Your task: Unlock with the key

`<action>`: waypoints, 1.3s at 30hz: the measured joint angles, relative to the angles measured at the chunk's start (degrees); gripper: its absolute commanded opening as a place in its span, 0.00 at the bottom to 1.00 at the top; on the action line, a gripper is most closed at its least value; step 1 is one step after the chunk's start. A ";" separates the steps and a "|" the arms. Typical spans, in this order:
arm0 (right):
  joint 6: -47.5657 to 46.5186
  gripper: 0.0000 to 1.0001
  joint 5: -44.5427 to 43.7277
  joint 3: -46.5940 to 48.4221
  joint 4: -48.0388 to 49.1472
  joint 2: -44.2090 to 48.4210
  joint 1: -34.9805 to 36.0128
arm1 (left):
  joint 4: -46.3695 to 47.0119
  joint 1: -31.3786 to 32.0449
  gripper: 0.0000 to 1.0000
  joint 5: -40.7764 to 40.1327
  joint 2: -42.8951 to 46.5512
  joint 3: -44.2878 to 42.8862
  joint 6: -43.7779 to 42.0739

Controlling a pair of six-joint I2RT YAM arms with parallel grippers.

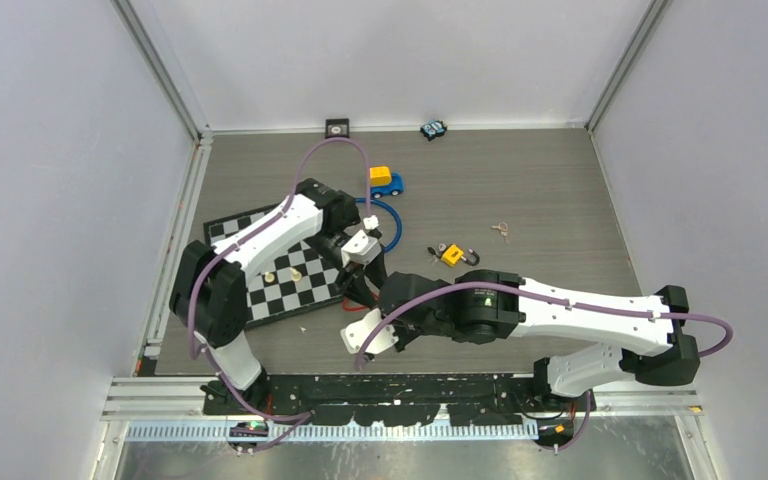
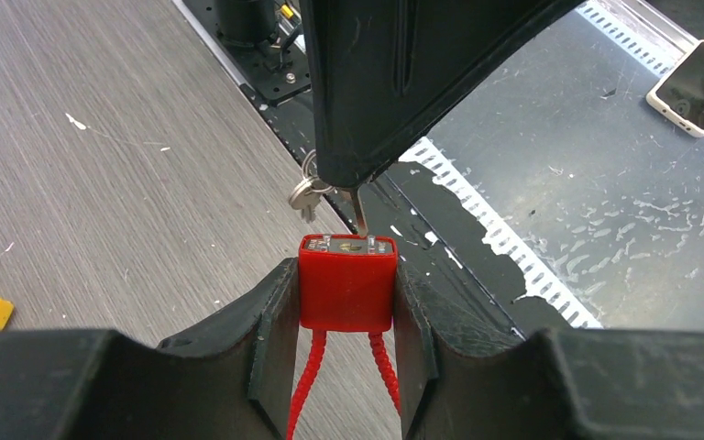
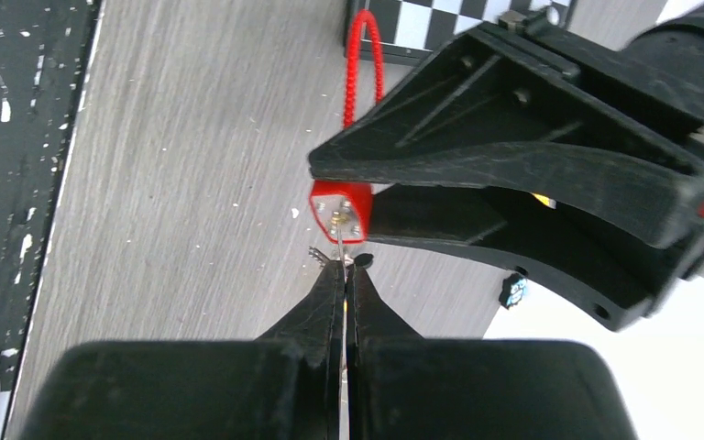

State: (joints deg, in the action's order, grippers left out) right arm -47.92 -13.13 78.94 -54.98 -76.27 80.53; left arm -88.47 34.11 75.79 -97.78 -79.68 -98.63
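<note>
A small red padlock point(image 2: 346, 284) with a red cable shackle point(image 2: 304, 385) sits clamped between the fingers of my left gripper point(image 2: 346, 275), keyhole face pointing away from the wrist. My right gripper point(image 3: 345, 270) is shut on a thin silver key point(image 3: 339, 240). The key's tip meets the keyhole face of the red padlock point(image 3: 341, 209); how deep it sits I cannot tell. In the left wrist view the key point(image 2: 359, 211) comes down from the right gripper's black finger point(image 2: 394, 82), with spare keys point(image 2: 304, 194) hanging beside it. Both grippers meet just right of the chessboard point(image 1: 280, 270).
A yellow padlock point(image 1: 450, 254) lies mid-table, with loose keys point(image 1: 501, 230) further right. A blue cable point(image 1: 390, 220) and a yellow-blue toy car point(image 1: 384, 181) lie behind the left arm. A small blue toy point(image 1: 433, 129) sits at the back wall. A phone point(image 2: 701, 84) rests off the table.
</note>
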 measured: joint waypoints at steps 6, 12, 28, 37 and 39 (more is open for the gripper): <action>-0.02 0.00 -2.89 0.57 1.25 -0.02 0.22 | -0.09 -0.02 0.00 0.00 -1.22 0.00 -0.61; -0.04 0.00 -4.24 0.57 1.40 -0.02 0.52 | -0.11 -0.22 0.00 0.42 -1.44 0.00 -0.39; -0.02 0.00 -5.81 0.44 1.42 -0.70 0.52 | -0.11 -2.27 0.00 3.52 -1.44 0.70 4.20; 0.00 0.00 -6.12 0.44 1.44 -1.42 0.52 | -0.11 -2.29 0.00 4.02 -1.44 0.76 5.42; 0.00 0.00 -6.12 0.44 1.42 -1.46 0.52 | -0.11 -2.32 0.00 4.02 -1.44 0.79 5.46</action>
State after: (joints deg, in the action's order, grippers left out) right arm -47.92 -19.25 79.37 -53.56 -77.73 81.06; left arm -88.58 31.79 79.81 -99.22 -78.89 -93.17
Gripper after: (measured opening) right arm 0.026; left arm 0.384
